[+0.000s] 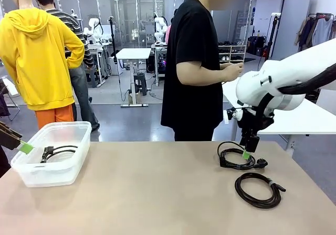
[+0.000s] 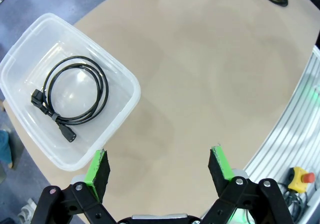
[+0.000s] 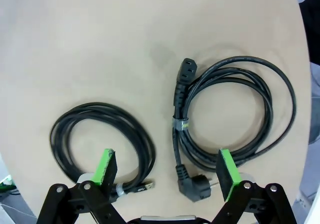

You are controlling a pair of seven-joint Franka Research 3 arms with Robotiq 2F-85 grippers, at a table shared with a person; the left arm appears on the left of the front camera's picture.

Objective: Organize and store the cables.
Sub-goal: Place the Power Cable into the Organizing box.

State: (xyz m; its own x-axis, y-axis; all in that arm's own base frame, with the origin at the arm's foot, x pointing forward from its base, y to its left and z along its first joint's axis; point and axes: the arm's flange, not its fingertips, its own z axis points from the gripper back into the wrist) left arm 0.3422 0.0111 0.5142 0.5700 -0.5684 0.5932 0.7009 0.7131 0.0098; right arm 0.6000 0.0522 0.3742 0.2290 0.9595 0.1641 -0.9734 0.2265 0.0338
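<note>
Both sets of jaws stand open and empty, left by the bin (image 1: 31, 174) with one stored cable (image 2: 75, 91) at bench (image 1: 147, 193) left, right above the power cord (image 3: 235, 114) and second coil (image 3: 102, 139) lying close together at right, where closing could snag both or unwind one.

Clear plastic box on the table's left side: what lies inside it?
Inside the clear plastic box lies one thin black coiled cable with plug ends, flat on the bottom. From above, the whole floor shows; only the strip under the cable itself is covered.
</note>
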